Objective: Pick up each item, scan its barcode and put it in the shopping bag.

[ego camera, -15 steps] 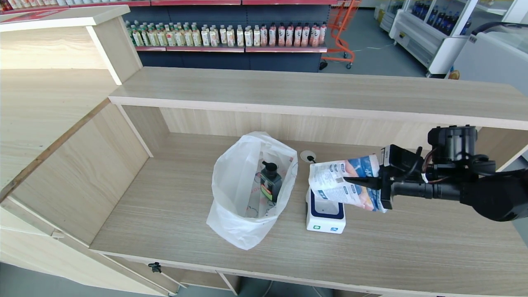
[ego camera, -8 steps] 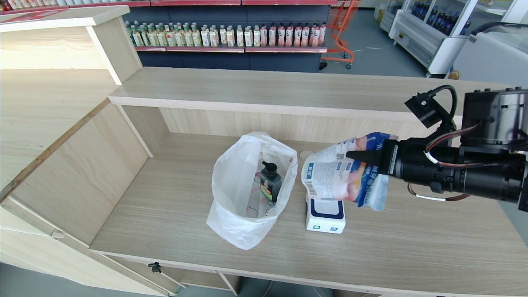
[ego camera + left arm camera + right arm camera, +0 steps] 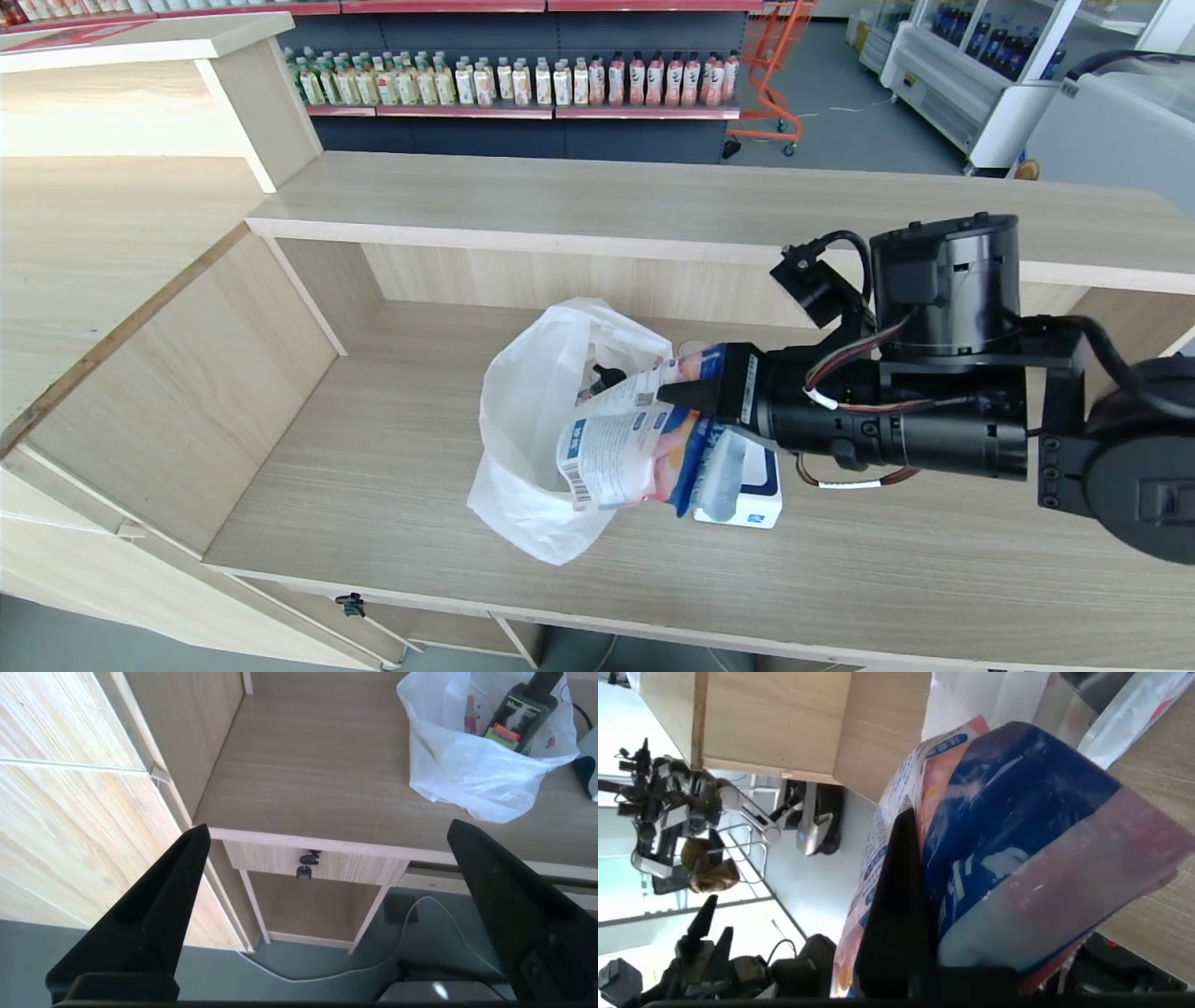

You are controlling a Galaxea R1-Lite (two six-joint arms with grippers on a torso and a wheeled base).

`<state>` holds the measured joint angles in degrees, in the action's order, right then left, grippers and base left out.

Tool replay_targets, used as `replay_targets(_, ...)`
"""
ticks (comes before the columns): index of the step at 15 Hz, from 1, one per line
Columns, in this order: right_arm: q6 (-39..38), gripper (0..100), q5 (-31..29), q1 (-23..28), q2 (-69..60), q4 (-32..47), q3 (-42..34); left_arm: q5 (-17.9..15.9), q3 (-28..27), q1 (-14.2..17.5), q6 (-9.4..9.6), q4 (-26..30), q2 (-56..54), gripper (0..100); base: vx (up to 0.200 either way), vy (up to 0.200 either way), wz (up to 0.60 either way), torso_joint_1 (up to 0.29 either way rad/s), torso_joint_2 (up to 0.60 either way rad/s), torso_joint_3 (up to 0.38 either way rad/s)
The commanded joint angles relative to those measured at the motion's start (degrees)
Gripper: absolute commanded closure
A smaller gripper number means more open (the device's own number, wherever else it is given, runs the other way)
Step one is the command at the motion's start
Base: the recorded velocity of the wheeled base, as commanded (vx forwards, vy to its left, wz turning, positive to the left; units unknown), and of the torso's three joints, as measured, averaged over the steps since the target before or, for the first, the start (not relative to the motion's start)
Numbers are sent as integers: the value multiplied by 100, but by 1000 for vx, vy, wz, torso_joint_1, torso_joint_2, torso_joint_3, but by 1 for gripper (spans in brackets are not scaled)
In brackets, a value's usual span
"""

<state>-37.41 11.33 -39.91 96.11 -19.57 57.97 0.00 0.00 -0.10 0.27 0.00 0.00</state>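
We saw the wood counter point(image 3: 373, 467) w/ the white shopping bag point(image 3: 523, 420) mid-top. R gripper point(image 3: 686, 397) clamped a refill pouch point(image 3: 621, 453) at the bag's 3 o'clock rim, partly hiding the scanner point(image 3: 758, 495). Pump bottle point(image 3: 525, 709) stood inside the bag. L gripper point(image 3: 329, 835) jaws gaped wide.

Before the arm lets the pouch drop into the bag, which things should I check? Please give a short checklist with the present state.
1. Right gripper fingers shut on the pouch: ok.
2. Shopping bag mouth open: ok.
3. Pouch fully over the mouth: not ok, part hangs over the scanner.
4. Room beside the pump bottle: ok.
5. Left gripper away from the bag: ok, open, in front of the counter.
6. Barcode scanned: cannot tell.
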Motion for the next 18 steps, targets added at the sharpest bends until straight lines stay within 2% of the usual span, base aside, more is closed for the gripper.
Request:
replay_targets(1, -3, 100, 1, 62, 523, -47, 39, 0, 0, 1, -9, 0, 9, 0, 0, 0, 0, 0, 0, 0)
replay_targets(10, -214, 100, -262, 414, 1498, -619, 338, 0, 0, 1, 0, 0, 0, 0, 0, 0, 0, 0, 0, 0)
replay_targets(12, -275, 100, -465, 423, 1630, -671, 347, 0, 0, 1, 0, 0, 0, 0, 0, 0, 0, 0, 0, 0)
replay_targets(18, -381, 100, -465, 396, 1876, -979, 435, 0, 0, 1, 0, 0, 9, 0, 0, 0, 0, 0, 0, 0)
